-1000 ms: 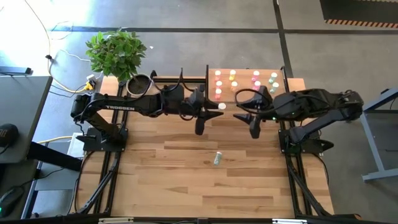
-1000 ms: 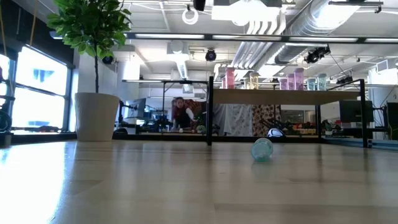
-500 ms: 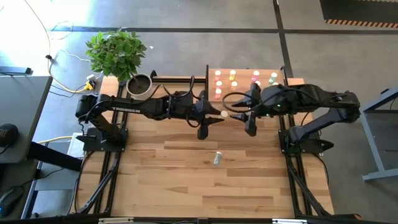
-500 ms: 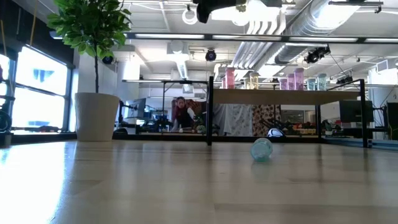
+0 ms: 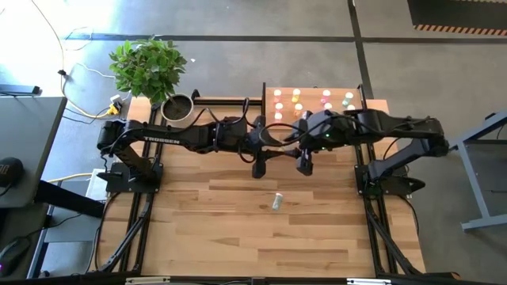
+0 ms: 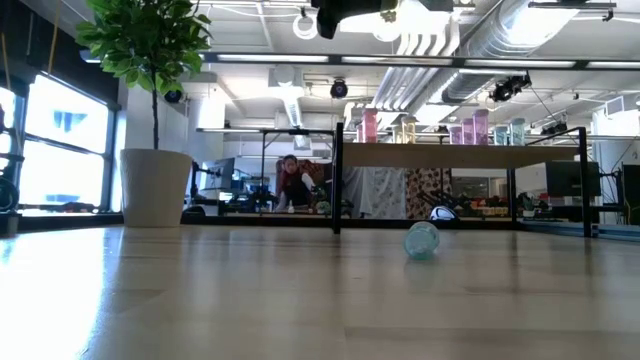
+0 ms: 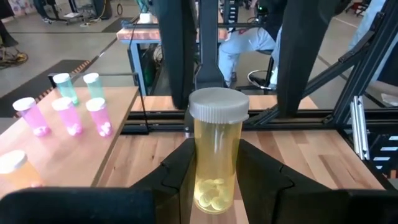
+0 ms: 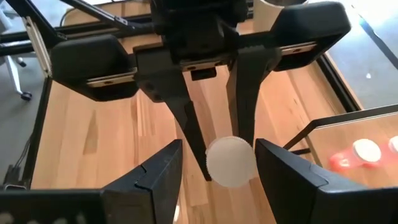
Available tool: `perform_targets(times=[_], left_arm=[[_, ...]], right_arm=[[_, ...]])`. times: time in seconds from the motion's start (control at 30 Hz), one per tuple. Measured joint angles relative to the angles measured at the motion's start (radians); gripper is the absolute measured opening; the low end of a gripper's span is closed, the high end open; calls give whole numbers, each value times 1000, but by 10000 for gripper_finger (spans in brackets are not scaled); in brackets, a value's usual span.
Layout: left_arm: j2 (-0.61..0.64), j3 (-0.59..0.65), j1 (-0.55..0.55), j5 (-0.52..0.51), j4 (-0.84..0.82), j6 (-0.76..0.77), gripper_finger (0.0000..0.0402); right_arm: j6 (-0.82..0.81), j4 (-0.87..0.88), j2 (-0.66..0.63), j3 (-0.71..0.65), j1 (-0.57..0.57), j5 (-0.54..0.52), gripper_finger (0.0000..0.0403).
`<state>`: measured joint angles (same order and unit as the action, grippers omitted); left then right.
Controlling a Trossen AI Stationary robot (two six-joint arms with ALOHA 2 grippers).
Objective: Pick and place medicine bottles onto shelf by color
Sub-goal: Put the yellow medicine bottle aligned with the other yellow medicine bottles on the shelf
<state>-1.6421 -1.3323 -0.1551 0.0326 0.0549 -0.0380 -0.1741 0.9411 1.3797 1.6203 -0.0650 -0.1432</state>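
- One yellow pill bottle point(image 7: 214, 149), white-capped, is clamped upright in the left gripper point(image 7: 214, 186), just in front of the shelf point(image 5: 313, 96).
- Right gripper point(image 8: 214, 163) has moved in; its half-open fingers now flank the bottle's cap.
- One pale green bottle point(image 5: 277, 202) lies on the table, well apart from the shelf.
- About a dozen bottles stand on the shelf.

Two dark, near-black arms of jointed tubular segments. White "TROSSEN" lettering along left arm point(image 5: 154, 136). Loose black cables looping over both arms near the wrists. Small green light on right arm point(image 5: 372, 131) by the wrist. Black frame rails and bases under each shoulder. Left pincer point(image 7: 211, 171): matte black, blocky angular fingers point(image 7: 177, 177). Right pincer point(image 8: 214, 171): same black wedge-shaped fingers point(image 8: 155, 174), tapering inward
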Motion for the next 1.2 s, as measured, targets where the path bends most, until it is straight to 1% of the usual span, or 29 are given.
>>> perform_targets(times=[0.23,0.33,0.5,0.6,1.2], left_arm=[[0,0,0,0,-1,0,92],[0,0,0,0,-1,0,92],[0,0,0,0,0,0,92],[0,0,0,0,1,0,92],[0,0,-2,0,1,0,92]], right_arm=[[-2,1,17,0,0,0,185],[-9,1,16,0,0,-9,166],[-8,2,16,0,0,-10,121],[-8,3,16,0,0,-12,106],[-8,10,16,0,0,-12,95]])
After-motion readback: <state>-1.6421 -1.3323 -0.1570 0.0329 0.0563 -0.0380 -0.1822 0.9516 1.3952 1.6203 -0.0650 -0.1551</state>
